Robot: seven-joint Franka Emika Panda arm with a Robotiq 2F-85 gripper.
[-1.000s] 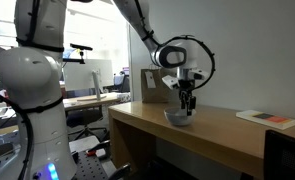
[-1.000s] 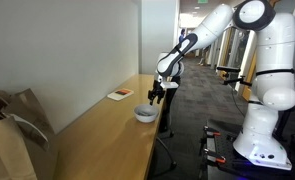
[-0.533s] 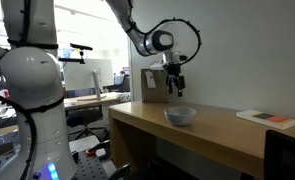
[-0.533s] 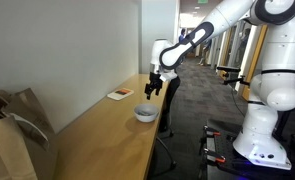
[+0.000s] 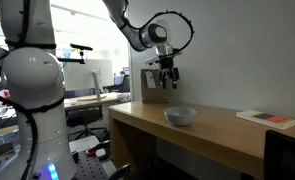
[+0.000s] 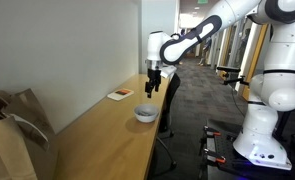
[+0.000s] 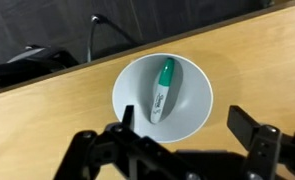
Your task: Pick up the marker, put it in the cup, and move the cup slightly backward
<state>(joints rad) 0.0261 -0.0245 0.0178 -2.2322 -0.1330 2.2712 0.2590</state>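
Wrist view: marker (image 7: 162, 90) lies inside cup (image 7: 198, 98) | your gripper (image 7: 182, 135) fingers spread apart, holding nothing | both exterior views: gripper hangs above cup on table (image 5: 227, 132).

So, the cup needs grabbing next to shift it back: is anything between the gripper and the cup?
Nothing visible does. The gripper hangs open, with only air between it and the cup below, which holds just the marker lying inside. The book lies well off to one side on the table.
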